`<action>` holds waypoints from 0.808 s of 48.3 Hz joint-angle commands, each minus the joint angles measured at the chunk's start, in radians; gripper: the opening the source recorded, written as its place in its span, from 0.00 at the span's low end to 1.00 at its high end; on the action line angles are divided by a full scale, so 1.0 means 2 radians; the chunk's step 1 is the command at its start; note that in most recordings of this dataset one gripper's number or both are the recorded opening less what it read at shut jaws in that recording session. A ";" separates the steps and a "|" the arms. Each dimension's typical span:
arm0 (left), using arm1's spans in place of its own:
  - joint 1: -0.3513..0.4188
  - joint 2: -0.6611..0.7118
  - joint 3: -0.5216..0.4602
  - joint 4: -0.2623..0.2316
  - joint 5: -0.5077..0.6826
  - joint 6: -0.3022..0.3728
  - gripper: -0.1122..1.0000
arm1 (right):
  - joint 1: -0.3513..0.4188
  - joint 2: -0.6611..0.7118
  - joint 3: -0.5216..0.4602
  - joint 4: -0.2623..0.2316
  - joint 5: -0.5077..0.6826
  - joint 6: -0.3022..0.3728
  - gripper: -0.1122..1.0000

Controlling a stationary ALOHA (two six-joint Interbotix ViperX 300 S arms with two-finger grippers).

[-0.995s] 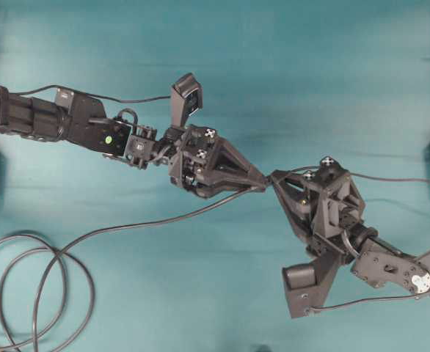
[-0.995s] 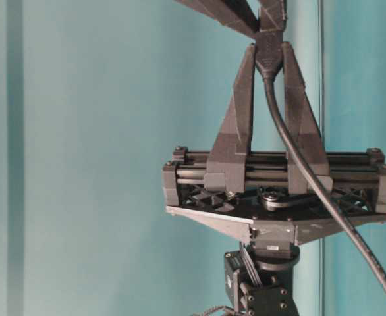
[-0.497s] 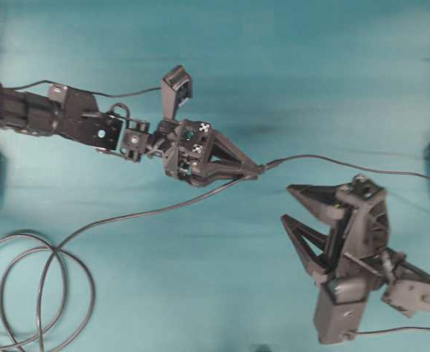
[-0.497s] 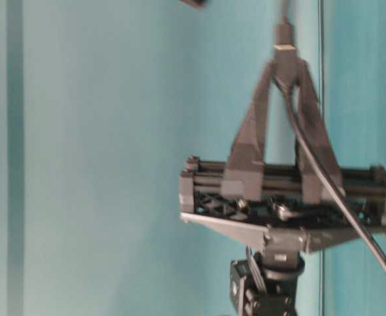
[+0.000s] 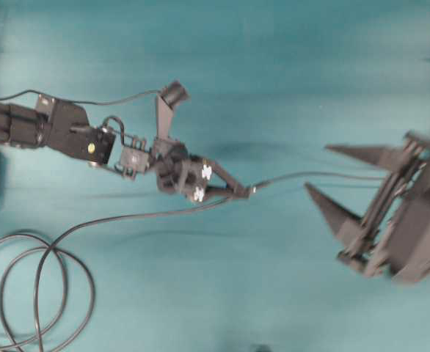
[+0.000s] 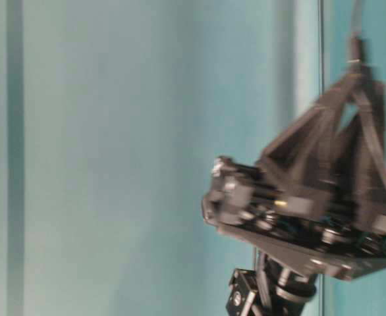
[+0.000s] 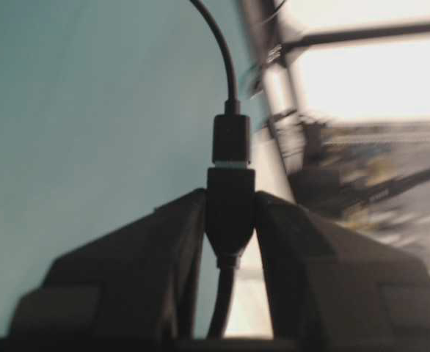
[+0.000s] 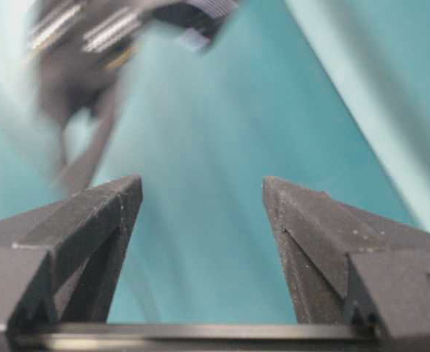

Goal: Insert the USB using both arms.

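Left tool (image 7: 230, 220) clamps blocky connector (image 7: 230, 209); right tool (image 8: 200, 198) gapes empty.

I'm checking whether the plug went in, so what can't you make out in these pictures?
- USB: left wrist view shows it against the blocky connector; its silvery tip is not visible.
- Same joint, overhead: too small, at the left pincer.
- Table-level view: motion blur.
- Right pincer: partly cut off by the overhead's right edge.
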 commanded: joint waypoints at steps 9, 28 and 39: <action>-0.026 -0.021 -0.035 -0.002 0.138 0.112 0.30 | 0.001 -0.082 0.021 -0.011 0.003 0.048 0.77; -0.064 -0.004 -0.116 -0.002 0.441 0.303 0.30 | -0.002 -0.094 0.031 -0.011 0.004 0.048 0.77; -0.067 0.004 -0.137 -0.002 0.458 0.303 0.30 | -0.002 -0.094 0.031 -0.010 0.004 0.048 0.77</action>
